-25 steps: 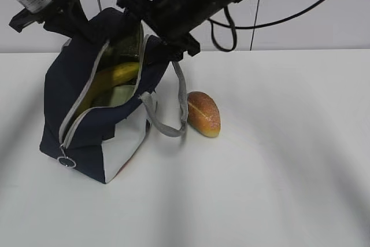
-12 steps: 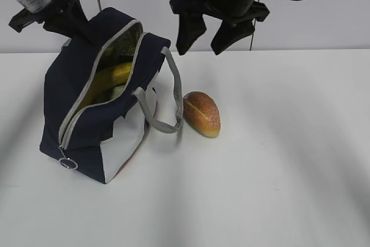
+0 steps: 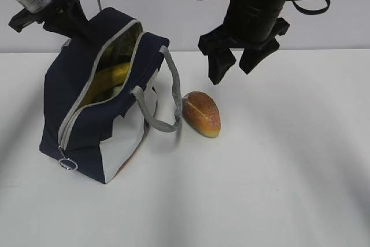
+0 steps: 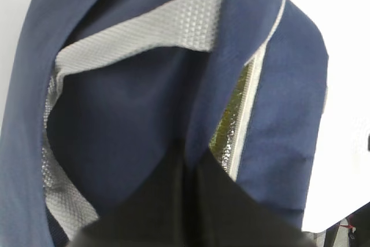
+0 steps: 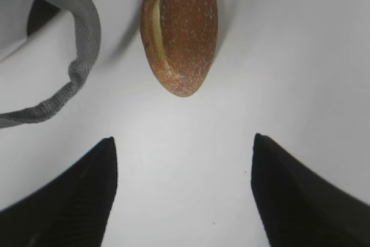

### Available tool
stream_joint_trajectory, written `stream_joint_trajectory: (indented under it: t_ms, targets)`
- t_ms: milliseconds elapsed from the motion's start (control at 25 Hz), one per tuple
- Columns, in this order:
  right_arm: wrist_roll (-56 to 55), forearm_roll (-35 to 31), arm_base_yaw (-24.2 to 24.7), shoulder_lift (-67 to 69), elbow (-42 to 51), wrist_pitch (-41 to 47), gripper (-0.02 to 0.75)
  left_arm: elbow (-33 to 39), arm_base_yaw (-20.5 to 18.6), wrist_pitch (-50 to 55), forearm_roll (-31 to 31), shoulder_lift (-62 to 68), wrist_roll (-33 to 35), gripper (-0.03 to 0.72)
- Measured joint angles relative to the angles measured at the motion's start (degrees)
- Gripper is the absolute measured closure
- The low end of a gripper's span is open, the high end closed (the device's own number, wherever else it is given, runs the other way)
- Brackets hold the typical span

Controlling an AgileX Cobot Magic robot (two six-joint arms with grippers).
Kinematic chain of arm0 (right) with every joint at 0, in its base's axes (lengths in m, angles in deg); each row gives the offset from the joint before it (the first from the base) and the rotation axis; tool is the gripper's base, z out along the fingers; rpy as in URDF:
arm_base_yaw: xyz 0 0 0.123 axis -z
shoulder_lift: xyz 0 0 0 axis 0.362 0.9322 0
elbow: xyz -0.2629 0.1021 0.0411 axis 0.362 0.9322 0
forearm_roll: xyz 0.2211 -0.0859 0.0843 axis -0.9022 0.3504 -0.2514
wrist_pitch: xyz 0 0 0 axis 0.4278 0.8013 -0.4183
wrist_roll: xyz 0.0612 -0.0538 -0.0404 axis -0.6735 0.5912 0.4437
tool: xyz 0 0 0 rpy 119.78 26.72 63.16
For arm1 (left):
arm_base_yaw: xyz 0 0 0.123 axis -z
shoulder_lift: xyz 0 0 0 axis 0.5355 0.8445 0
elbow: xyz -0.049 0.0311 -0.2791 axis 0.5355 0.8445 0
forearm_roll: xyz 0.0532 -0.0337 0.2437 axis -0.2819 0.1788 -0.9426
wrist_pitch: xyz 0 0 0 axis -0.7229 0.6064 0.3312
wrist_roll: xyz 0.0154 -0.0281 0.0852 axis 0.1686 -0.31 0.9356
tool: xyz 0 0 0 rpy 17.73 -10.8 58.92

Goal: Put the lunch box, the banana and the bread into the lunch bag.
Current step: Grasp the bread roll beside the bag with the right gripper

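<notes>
The banana (image 3: 113, 75) already lies inside the open lunch bag (image 3: 87, 125), whose far rim the left claw (image 3: 72, 18) pinches shut. The bread (image 3: 202, 113) remains on the worktop (image 3: 277, 172), just right of the bag. The right claw (image 3: 236, 67) hangs above it, wide open and empty.

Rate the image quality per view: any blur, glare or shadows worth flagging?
Exterior view: sharp, evenly lit, soft streaky shadows on the white table. Left wrist view: too close, the lunch bag fabric fills the frame, slightly soft; the background is blown out white. Right wrist view: bread reasonably sharp, the dark jaws blurred at the edges, no glare.
</notes>
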Motion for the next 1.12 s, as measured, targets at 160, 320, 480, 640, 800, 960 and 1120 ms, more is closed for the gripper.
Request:
stream_joint_trajectory:
  t_ms: [160,320,480,640,800,960,1120]
  targets:
    - [1.4,0.4,0.0,0.97,1.28,-1.41,0.206,0.0,0.0,0.0,-0.45,0.0,0.14,0.691]
    - [3.06,-0.13,0.0,5.0,1.28,-3.52,0.203,0.0,0.0,0.04,-0.9,0.0,0.14,0.691]
    - [4.71,-0.92,0.0,8.49,1.4,-6.76,0.171,0.0,0.0,0.04,-1.01,0.0,0.14,0.691]
    - [6.9,-3.6,0.0,10.37,1.4,-9.94,0.153,0.0,0.0,0.04,-1.49,0.0,0.14,0.691]
    - [8.04,-5.64,0.0,12.29,1.4,-12.38,0.152,0.0,0.0,0.04,-1.74,0.0,0.14,0.691]
    - [8.16,-5.56,0.05,14.44,1.4,-14.62,0.151,0.0,0.0,0.04,-1.8,0.0,0.14,0.691]
    - [8.18,-5.56,0.05,15.4,1.4,-17.15,0.151,0.0,0.0,0.04,-1.85,0.0,0.14,0.691]
